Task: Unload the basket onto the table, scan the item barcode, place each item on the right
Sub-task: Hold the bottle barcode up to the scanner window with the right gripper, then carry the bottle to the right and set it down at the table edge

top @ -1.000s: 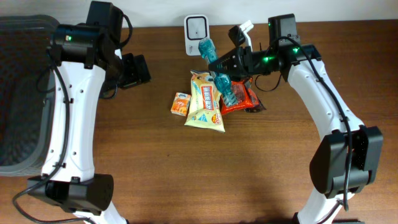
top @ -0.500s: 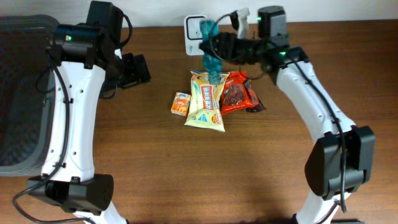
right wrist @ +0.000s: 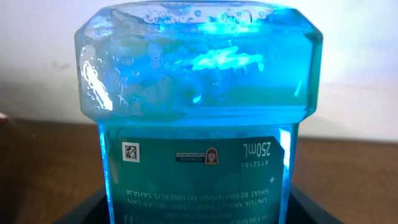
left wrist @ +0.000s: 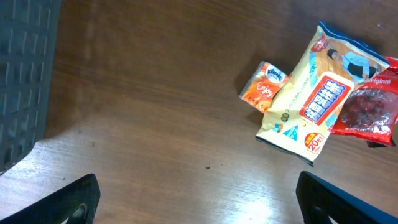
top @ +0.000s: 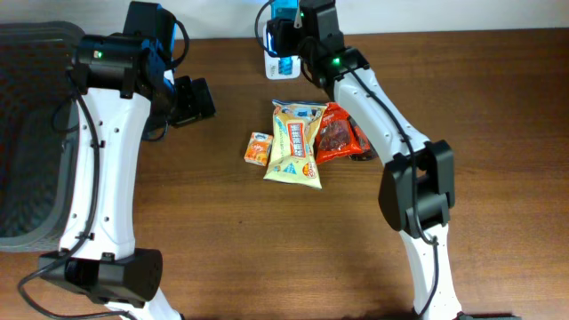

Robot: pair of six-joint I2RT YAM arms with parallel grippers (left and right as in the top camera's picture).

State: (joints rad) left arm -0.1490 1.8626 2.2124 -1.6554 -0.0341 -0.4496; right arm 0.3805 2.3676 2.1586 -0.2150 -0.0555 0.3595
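A blue mouthwash bottle (right wrist: 199,124) fills the right wrist view, its label upside down and its base at the top of the view. My right gripper (right wrist: 199,214) is shut on it, with a dark finger (right wrist: 93,208) at either side. Overhead, the right gripper (top: 298,31) holds the bottle (top: 285,64) over the white scanner (top: 269,68) at the table's back edge, and most of the scanner is hidden. My left gripper (left wrist: 202,205) hangs open over bare wood, holding nothing; overhead the left gripper (top: 191,100) is at the left.
A yellow snack bag (top: 295,142), a red bag (top: 338,138) and a small orange packet (top: 258,148) lie mid-table. A dark basket (top: 27,133) stands at the far left. The wall runs behind the scanner.
My right arm has swung left and back, carrying the bottle from above the snack bags to the scanner. The left arm has not moved.
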